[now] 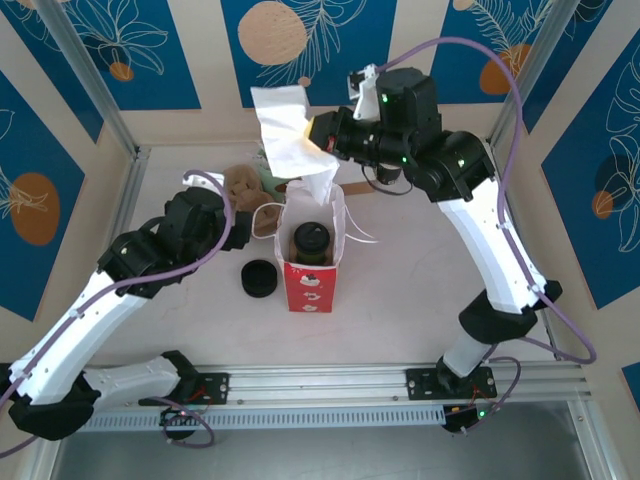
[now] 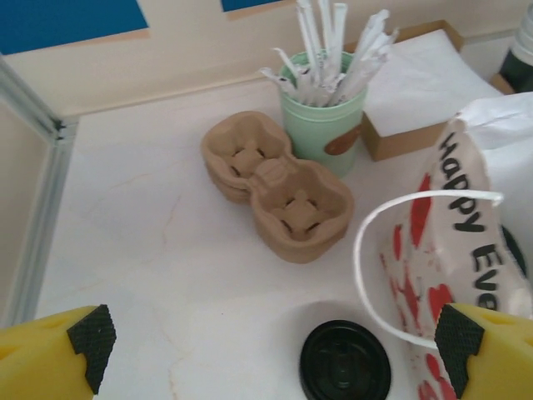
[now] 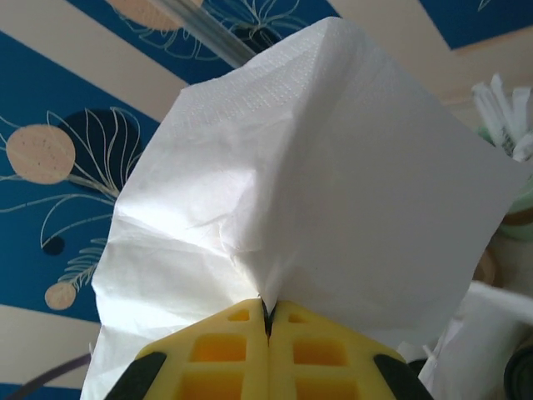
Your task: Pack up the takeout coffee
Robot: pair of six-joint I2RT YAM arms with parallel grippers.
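The right gripper [image 3: 266, 321], clamped on the napkin [image 3: 316, 183], should lower it toward six o'clock into the red bag [image 1: 310, 285]; left gripper [image 2: 275, 337] gapes.

Bright, even light falls from above, leaving soft shadows on the table [image 1: 400, 285], while the white napkin [image 3: 333, 167] glares slightly.
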